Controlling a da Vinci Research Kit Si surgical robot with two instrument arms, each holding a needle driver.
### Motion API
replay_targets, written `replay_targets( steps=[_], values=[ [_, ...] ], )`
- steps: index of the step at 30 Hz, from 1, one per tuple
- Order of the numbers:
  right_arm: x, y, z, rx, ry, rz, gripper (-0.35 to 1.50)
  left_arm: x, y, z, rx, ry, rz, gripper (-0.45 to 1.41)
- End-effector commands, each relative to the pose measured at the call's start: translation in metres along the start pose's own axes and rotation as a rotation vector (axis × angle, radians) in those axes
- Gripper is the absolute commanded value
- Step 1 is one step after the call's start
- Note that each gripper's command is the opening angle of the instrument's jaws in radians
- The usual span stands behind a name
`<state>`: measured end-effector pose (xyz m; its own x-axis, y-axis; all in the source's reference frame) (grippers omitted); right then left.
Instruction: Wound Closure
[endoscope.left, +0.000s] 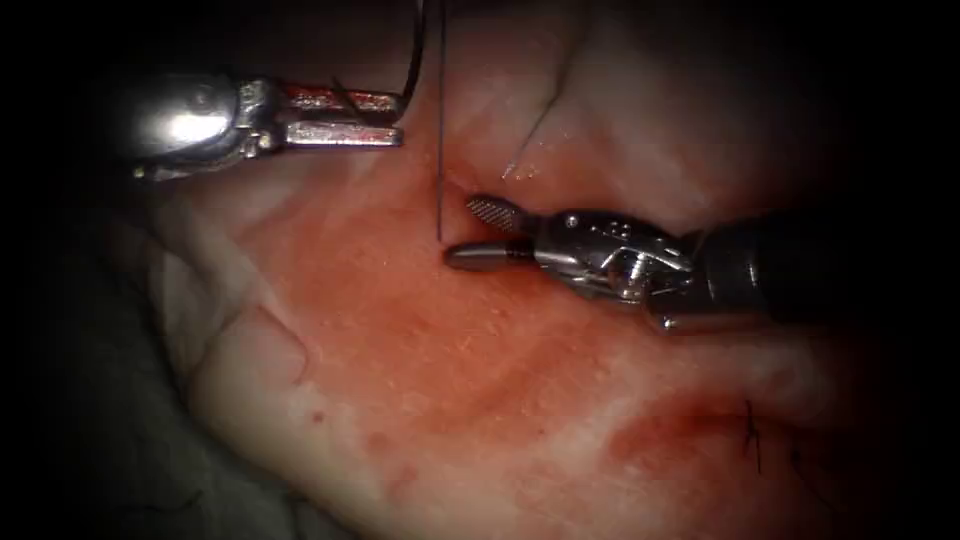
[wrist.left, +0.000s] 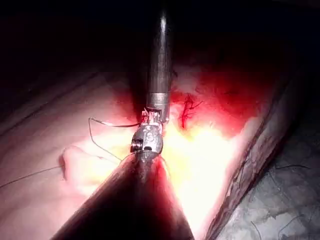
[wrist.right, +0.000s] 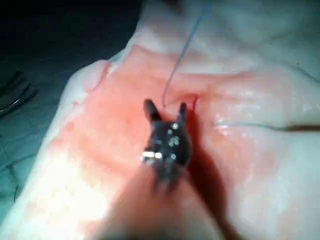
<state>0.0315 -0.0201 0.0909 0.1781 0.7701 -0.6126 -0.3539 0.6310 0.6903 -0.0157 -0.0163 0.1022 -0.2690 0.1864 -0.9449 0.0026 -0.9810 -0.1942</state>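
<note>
Surgical practice bench, slab of tissue (endoscope.left: 420, 380) on grey cloth (wrist.left: 280, 210), lit by endoscope

My left tool (endoscope.left: 345, 118) is bright polished metal, glossy on its rounded wrist, its jaw faces smeared with red fluid (endoscope.left: 470, 350); my right tool (endoscope.left: 480, 232) is duller grey steel with a finely cross-hatched, rough gripping face on the upper jaw and a smooth rounded back on the lower one, on a dark matt shaft. The tissue (endoscope.left: 300, 400) looks wet and glistening, pale and soft, finely pebbled where stained red. The thread (endoscope.left: 441, 120) is a thin, dark, smooth strand.
</note>
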Motion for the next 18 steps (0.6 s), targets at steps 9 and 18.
replay_targets(
  steps=[9,18],
  values=[
    [-0.0029,-0.0005,0.0037,0.005,-0.016,-0.025,0.67,-0.0002,0.0000,-0.0007,-0.011,0.006,-0.007,-0.45],
    [-0.0031,-0.0025,-0.0003,0.038,-0.069,-0.040,-0.35,-0.0013,0.0006,-0.0008,-0.013,0.005,-0.007,-0.45]
  ],
)
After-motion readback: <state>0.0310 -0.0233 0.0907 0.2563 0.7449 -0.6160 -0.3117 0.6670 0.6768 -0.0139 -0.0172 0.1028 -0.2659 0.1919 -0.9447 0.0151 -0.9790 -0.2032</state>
